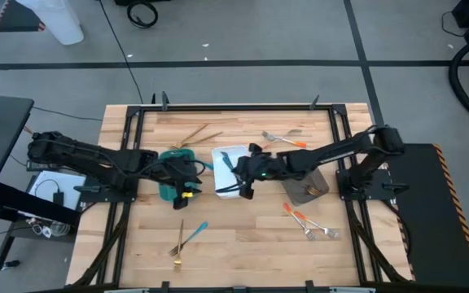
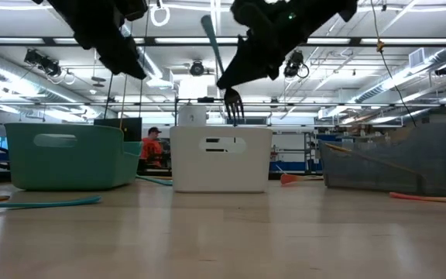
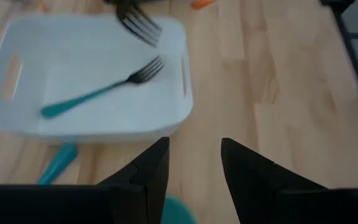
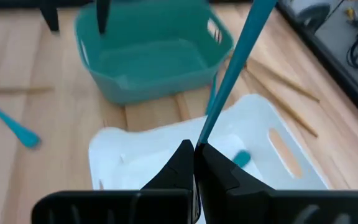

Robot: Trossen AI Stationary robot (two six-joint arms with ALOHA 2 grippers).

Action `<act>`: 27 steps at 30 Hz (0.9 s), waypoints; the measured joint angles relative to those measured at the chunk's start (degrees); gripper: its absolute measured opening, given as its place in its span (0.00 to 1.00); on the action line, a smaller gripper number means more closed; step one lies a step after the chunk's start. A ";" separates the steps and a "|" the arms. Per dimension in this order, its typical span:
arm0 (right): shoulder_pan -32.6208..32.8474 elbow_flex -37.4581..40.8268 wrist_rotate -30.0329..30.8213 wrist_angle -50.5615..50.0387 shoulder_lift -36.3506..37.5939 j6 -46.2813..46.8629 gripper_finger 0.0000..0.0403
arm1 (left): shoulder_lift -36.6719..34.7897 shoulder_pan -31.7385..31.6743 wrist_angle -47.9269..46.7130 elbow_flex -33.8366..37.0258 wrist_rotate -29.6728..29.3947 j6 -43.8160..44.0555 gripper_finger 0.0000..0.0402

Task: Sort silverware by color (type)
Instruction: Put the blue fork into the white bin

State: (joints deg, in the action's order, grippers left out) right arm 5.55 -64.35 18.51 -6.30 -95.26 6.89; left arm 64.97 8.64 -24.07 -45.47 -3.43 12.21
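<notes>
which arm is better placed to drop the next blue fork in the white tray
Right. The right gripper is shut on a blue-handled fork, hanging tines-down over the white tray. The left gripper is open and empty, near the teal tray.

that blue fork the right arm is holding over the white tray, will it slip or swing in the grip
Probably stiff: the blue fork shows straight, unbent. It may pivot, since the right end effector pinches only the narrow handle. Likely light; if released it should land in the white tray, beside the fork already there.
</notes>
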 joint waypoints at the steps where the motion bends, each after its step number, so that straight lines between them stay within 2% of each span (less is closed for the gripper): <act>1: -0.17 -1.18 -0.53 -1.31 -0.93 -0.09 0.03 | -0.11 0.03 -1.44 0.00 0.03 0.73 0.38; 9: -3.14 -9.90 -5.01 -12.27 -8.58 0.64 0.03 | -0.20 3.45 -5.02 0.00 -0.47 3.99 0.38; 18: -6.69 -15.37 -10.79 -20.20 -14.52 3.24 0.03 | -2.93 10.93 -6.75 0.00 -14.51 1.37 0.38; 27: -9.46 -15.61 -16.51 -25.28 -14.86 3.77 0.04 | -5.22 12.07 -2.89 4.79 -16.32 -0.78 0.38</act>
State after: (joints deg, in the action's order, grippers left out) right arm -3.92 -79.96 2.01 -31.58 -110.12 10.65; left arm 59.75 20.71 -26.96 -40.68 -19.75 11.43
